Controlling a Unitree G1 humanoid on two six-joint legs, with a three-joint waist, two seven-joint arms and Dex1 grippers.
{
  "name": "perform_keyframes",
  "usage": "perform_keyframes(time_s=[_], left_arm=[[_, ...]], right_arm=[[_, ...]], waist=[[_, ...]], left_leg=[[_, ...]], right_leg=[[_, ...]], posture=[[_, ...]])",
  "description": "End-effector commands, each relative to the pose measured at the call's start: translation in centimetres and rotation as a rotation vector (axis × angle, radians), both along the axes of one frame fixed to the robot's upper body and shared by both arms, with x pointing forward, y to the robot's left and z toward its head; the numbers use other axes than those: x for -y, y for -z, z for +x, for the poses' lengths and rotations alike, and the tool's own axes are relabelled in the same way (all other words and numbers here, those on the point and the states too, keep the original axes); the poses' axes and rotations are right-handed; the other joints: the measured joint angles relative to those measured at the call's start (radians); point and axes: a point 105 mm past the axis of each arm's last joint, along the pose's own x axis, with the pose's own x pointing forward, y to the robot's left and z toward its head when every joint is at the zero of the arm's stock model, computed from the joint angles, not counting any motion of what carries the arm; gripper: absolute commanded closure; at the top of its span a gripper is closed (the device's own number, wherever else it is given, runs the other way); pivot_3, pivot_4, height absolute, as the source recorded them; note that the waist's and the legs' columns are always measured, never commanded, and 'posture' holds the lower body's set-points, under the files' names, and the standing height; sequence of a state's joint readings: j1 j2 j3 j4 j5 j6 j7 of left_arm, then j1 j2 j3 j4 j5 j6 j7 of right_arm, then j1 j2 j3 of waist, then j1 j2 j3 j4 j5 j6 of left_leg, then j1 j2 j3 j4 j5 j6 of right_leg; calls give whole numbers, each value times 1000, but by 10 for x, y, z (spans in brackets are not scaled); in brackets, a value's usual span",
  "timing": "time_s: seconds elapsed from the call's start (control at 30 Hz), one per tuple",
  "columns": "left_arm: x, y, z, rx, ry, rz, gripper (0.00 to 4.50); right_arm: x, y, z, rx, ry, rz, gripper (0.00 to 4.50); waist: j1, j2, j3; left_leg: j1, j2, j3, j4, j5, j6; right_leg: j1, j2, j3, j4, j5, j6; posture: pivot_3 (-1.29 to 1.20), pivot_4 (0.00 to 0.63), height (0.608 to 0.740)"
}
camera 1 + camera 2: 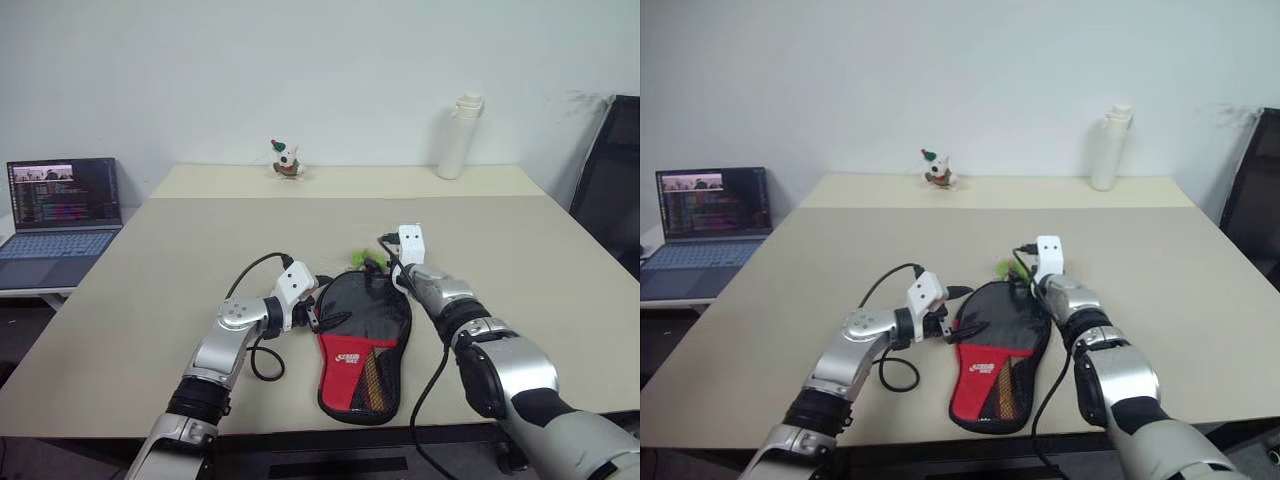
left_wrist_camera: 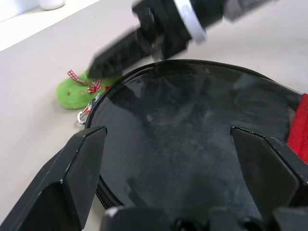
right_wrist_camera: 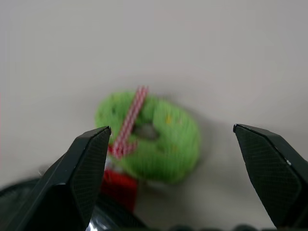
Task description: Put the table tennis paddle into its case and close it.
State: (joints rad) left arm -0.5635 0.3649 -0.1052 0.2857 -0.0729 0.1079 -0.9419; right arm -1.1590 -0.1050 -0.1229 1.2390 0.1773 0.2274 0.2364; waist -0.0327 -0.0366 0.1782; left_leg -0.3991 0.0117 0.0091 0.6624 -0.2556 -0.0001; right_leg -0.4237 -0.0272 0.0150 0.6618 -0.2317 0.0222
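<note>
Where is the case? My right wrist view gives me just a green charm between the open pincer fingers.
Observer: The case lies flat, black and red side up, with that charm at its far rim.
Operator: And the left pincer?
Observer: The left pincer is open beside the case's round end, gripping nothing.
Operator: Anything beyond?
Observer: A white bottle and a small figurine stand near the far edge.

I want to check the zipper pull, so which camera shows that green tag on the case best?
The right wrist view: the green tag sits centred between the open fingers, its red checked ribbon plain. The left wrist view shows it beside the case; the eye views show a small green speck.
</note>
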Motion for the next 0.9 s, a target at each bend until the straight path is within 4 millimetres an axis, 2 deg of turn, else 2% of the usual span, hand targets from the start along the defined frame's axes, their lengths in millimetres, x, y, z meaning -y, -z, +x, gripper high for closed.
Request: perform_keyframes(time_s=[0.03,0.07,0.27,0.43,0.6,0.7,0.8,0.9], left_arm=[[-2,-12,-2,50,1,3,0],[-3,-12,-2,49,-2,7,0],[-2,-8,-2,53,13,38,0],[8,-6,7,71,69,109,0],[26,-1,20,78,138,191,0],[31,12,25,42,162,240,0],[30,33,19,-32,212,283,0],[28,45,13,-79,243,285,0]], right_arm=[[-11,-9,3,39,29,8,378],[-13,-7,2,34,35,11,595],[-19,-4,1,18,31,13,2693],[-19,-5,1,18,30,11,4453],[-17,-7,2,19,34,10,4482],[-16,-10,3,25,41,18,4482],[-14,-16,5,39,52,32,4482],[-6,-22,8,53,75,45,4482]], waist=[[-1,0,0],[-3,0,0],[-2,0,0],[-1,0,0],[0,0,0],[-2,0,0],[-4,0,0],[-3,1,0]], left_leg=[[0,0,0,0,0,0],[1,0,0,0,0,0],[1,0,0,0,0,0],[1,0,0,0,0,0],[1,0,0,0,0,0],[1,-1,1,0,0,0],[1,0,2,0,0,0],[1,0,1,0,0,0]], right_leg=[[0,0,0,0,0,0],[0,0,0,0,0,0],[0,0,0,1,0,0],[0,0,0,0,0,0],[0,0,-1,0,0,0],[0,0,-1,0,0,0],[0,1,-1,0,0,0],[0,1,0,0,0,0]], posture=[[0,150,740],[0,150,740],[0,150,740],[0,150,740],[0,150,740],[0,150,740],[0,150,740],[0,150,740]])
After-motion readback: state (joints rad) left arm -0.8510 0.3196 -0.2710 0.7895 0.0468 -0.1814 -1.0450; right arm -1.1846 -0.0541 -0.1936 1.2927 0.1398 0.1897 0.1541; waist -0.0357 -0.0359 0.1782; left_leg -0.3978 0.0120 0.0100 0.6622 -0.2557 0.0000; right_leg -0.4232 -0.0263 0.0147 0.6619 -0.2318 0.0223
